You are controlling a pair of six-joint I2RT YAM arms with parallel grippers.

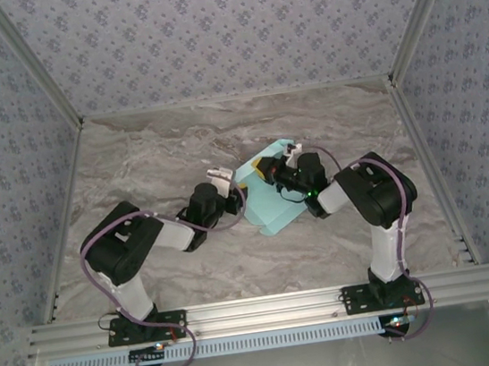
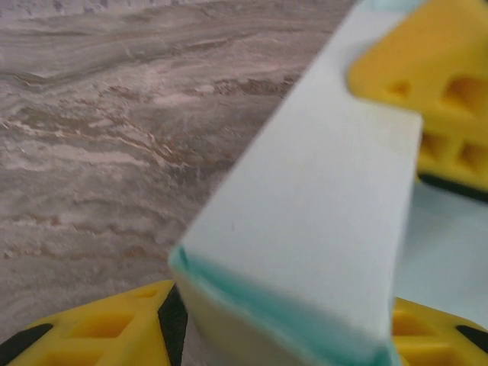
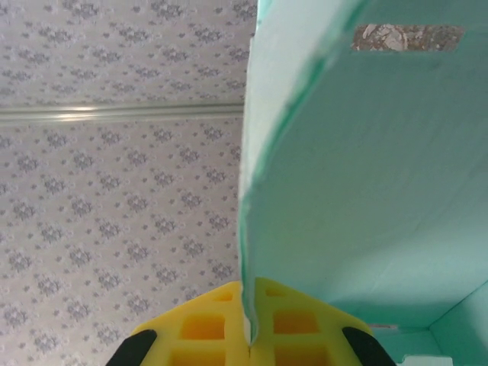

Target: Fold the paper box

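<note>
The paper box (image 1: 271, 211), pale cyan card partly folded up, sits mid-table between the two arms. My left gripper (image 1: 230, 188) reaches it from the left. In the left wrist view a folded wall of the box (image 2: 320, 198) fills the gap between my yellow fingers (image 2: 114, 332), with the left black pad against its side. My right gripper (image 1: 272, 170) comes in from the right over the box. In the right wrist view it (image 3: 250, 320) is shut on the thin edge of an upright box panel (image 3: 381, 175). Its yellow fingers (image 2: 435, 84) also appear in the left wrist view, behind the wall.
The marble-patterned table (image 1: 151, 159) stretches bare to the left and far side of the box. Patterned walls (image 1: 207, 34) close in the back and both sides. An aluminium rail (image 1: 261, 312) carrying both arm bases runs along the near edge.
</note>
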